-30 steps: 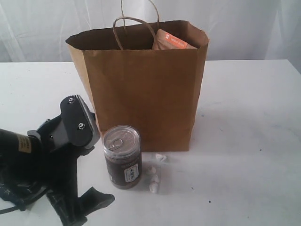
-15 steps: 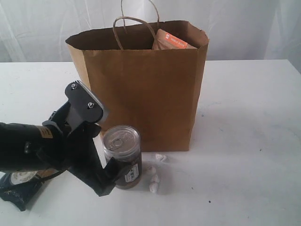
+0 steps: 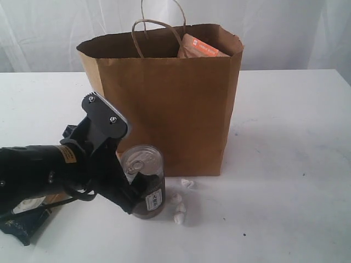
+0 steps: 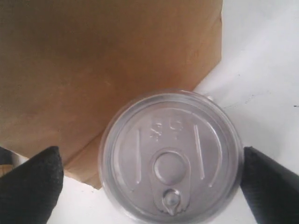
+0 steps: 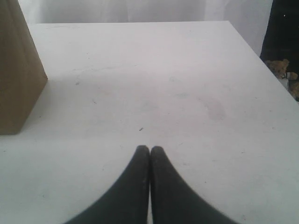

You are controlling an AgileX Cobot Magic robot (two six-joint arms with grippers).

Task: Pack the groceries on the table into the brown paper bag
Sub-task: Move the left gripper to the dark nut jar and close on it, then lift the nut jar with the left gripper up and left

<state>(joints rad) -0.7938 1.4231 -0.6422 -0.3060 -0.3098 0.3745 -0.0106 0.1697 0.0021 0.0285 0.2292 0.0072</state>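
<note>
The dark can [image 3: 143, 163] with a silver pull-tab lid stands on the table [image 3: 285, 137], just in front of the brown paper bag [image 3: 164, 109]. My left gripper [image 3: 131, 164] is open and straddles the can from above. In the left wrist view the lid [image 4: 170, 158] sits between the two black fingers [image 4: 30, 186], with a gap on one side. A brown pouch with an orange label [image 3: 200, 48] pokes out of the bag. My right gripper [image 5: 149, 150] is shut and empty over bare table, with the bag's corner [image 5: 16, 79] off to one side.
A dark blue packet [image 3: 24, 222] lies under my left arm at the near left edge. Small white bits [image 3: 180, 207] lie on the table beside the can. The table's right edge [image 5: 252, 46] borders a dark area.
My left gripper has swung in from the near left and moved right, so its open fingers now straddle the can. Can, bag and right gripper have not moved.
</note>
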